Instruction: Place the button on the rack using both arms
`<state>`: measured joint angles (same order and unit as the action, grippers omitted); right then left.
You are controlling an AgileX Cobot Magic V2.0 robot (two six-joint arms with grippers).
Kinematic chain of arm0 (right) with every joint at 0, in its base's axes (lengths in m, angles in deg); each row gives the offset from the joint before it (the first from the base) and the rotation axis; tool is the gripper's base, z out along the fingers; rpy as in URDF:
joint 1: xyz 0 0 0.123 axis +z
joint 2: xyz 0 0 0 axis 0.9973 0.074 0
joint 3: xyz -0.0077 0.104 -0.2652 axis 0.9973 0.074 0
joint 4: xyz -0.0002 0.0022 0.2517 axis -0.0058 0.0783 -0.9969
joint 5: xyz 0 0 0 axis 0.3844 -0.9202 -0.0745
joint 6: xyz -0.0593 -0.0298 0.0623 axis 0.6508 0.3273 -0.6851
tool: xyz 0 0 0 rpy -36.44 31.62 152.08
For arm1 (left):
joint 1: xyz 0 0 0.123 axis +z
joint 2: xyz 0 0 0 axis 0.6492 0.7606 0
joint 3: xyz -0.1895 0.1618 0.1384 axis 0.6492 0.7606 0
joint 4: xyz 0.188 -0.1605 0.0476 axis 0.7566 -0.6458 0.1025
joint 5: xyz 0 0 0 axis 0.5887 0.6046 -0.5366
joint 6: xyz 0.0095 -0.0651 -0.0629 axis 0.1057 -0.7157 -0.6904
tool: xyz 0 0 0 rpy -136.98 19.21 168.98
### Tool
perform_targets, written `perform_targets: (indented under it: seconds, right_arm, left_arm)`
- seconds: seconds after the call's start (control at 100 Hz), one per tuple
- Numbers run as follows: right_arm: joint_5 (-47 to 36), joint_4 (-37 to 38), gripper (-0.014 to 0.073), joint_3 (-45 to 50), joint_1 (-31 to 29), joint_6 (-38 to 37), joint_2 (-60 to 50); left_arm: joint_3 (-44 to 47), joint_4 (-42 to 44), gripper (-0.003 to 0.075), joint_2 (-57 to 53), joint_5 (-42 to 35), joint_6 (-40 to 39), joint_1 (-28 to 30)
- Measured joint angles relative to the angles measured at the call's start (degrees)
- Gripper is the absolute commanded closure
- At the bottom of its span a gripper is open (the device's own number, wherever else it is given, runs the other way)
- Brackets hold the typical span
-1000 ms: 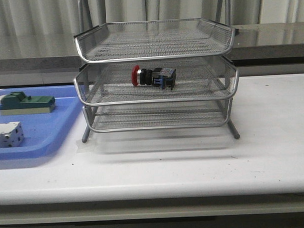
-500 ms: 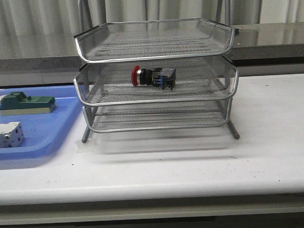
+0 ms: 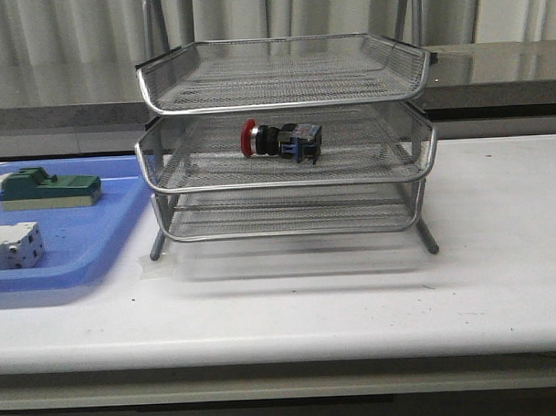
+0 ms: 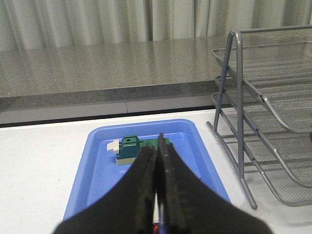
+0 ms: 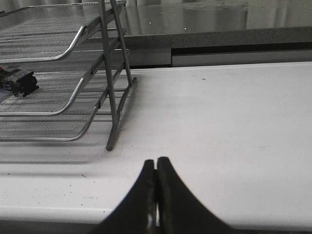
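The button [image 3: 280, 139], with red cap and black-and-blue body, lies on its side in the middle tier of the silver wire rack [image 3: 286, 185]. Its black end shows in the right wrist view [image 5: 19, 82]. Neither arm shows in the front view. My left gripper [image 4: 157, 151] is shut and empty, above the blue tray, left of the rack [image 4: 273, 146]. My right gripper [image 5: 156, 163] is shut and empty, over the white table near its front edge, right of the rack [image 5: 73, 97].
A flat blue tray [image 3: 87, 242] lies left of the rack and holds a green block [image 3: 49, 189] and a white-grey block [image 3: 13, 246]. The green block also shows in the left wrist view [image 4: 134, 148]. A grey ledge and curtains stand behind the white table [image 3: 499, 255].
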<state>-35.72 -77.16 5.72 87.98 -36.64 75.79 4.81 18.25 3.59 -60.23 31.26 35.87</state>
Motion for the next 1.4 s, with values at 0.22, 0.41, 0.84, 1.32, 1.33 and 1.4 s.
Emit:
perform_targets:
  seconds: [0.22, 0.41, 0.84, 1.32, 1.33, 1.4]
  right_arm:
    - [0.0, 0.0, 0.0654, 0.0, 0.0, 0.0, 0.0]
    - [0.0, 0.1, 0.0654, 0.0, 0.0, 0.0, 0.0]
    - [0.0, 0.1, 0.0654, 0.0, 0.0, -0.1, 0.0]
    - [0.0, 0.1, 0.0654, 0.0, 0.0, -0.1, 0.0]
    - [0.0, 0.1, 0.0654, 0.0, 0.0, -0.1, 0.0]
    - [0.0, 0.1, 0.0654, 0.0, 0.0, -0.1, 0.0]
  left_arm:
    - [0.0, 0.0, 0.0740, 0.0, 0.0, 0.0, 0.0]
    - [0.0, 0.0, 0.0740, 0.0, 0.0, 0.0, 0.0]
    - [0.0, 0.0, 0.0740, 0.0, 0.0, 0.0, 0.0]
    - [1.5, 5.3, 0.0740, -2.6, 0.0, 0.0, 0.0]
    - [1.8, 5.5, 0.0740, -3.0, 0.0, 0.0, 0.0]
    - [3.3, 7.2, 0.0740, -5.6, 0.0, -0.7, 0.0]
